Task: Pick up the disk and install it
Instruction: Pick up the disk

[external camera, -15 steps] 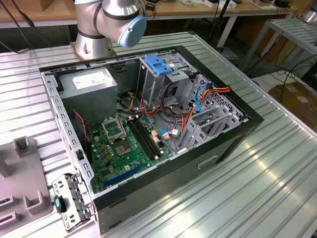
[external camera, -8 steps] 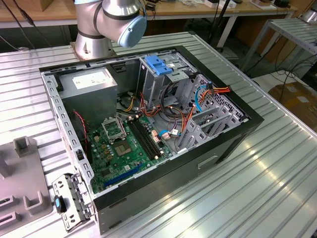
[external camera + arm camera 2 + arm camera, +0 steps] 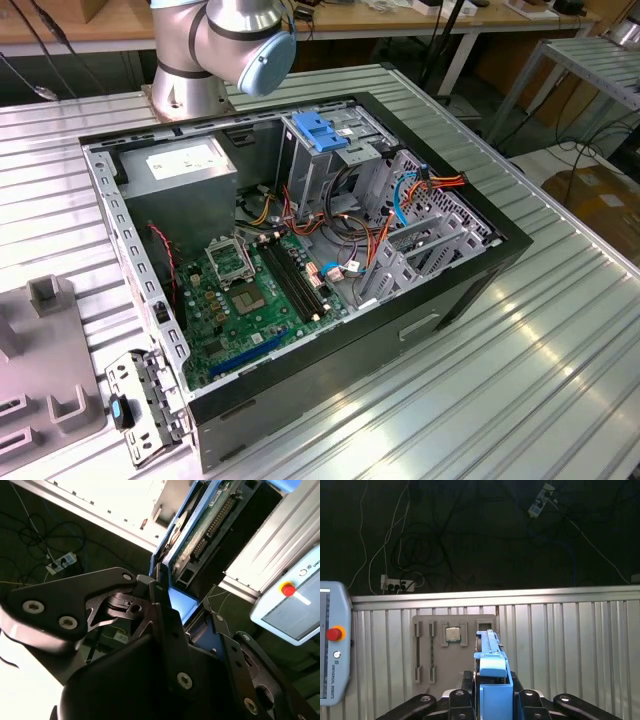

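Tool (image 3: 492, 696): I read it as closed on the disk (image 3: 205, 522), a jaw each side.
Disk: edge-on between the tool's jaws, blue rail (image 3: 490, 647) projecting past their tips.
Grey tray (image 3: 451, 662): beyond the tool, on the ribbed surface (image 3: 570, 645).

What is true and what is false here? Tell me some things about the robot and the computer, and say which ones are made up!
1. The pincer holds the disk. True.
2. The case is open, with a green board inside. True.
3. The disk sits inside the case. False: it is in the pincer.
4. The button on the pendant is green. False: it is red.
5. A chip lies in the grey tray. True.
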`<state>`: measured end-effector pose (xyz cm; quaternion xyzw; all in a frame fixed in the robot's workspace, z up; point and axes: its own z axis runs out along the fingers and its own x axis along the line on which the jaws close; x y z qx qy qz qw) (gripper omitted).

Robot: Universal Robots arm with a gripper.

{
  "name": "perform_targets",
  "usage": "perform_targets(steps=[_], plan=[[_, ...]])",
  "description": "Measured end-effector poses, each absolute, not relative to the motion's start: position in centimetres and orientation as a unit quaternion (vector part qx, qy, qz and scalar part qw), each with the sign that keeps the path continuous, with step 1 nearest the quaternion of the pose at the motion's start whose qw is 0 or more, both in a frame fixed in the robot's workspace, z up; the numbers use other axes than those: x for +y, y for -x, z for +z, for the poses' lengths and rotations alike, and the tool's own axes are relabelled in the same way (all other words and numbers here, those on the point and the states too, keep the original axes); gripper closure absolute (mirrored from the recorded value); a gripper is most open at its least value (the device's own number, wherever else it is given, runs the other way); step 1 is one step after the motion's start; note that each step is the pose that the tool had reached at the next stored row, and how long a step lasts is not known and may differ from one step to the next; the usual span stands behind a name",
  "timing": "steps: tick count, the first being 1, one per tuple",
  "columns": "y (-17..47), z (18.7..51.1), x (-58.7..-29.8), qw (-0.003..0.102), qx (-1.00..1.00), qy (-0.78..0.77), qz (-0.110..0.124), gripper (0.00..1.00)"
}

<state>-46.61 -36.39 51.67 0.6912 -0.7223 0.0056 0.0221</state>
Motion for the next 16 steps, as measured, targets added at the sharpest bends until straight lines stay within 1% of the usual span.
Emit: perform_targets(steps=[2,9,11,14,16], plan=[[46.61,52.34,-36.38,0.023,-0.722,-0.691,0.005,0.63],[46.59,52.30,-36.35,0.023,-0.722,-0.691,0.005,0.63],[46.60,52.19,-36.34,0.021,-0.722,-0.691,0.007,0.63],[46.59,52.05,-36.34,0.015,-0.722,-0.691,0.014,0.63],[46.58,51.93,-36.33,0.014,-0.722,-0.691,0.014,0.63]])
